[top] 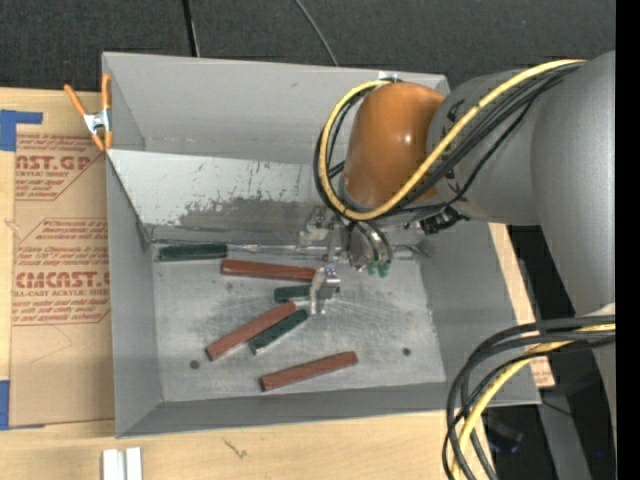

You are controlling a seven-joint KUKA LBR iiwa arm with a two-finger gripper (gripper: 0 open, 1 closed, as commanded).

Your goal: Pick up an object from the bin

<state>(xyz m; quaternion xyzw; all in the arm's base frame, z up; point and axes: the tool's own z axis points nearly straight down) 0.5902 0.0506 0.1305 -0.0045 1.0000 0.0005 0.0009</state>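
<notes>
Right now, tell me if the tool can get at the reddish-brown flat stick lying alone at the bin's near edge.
Probably yes: that reddish-brown flat stick lies apart with nothing on it, and the tool is close by.

Grey arm (575,168), orange cover (390,148), yellow-black cables (328,163)

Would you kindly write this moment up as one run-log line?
end effector: low over middle of bin | nearest: short dark green stick, reddish-brown stick | grasp: cannot tell
</notes>
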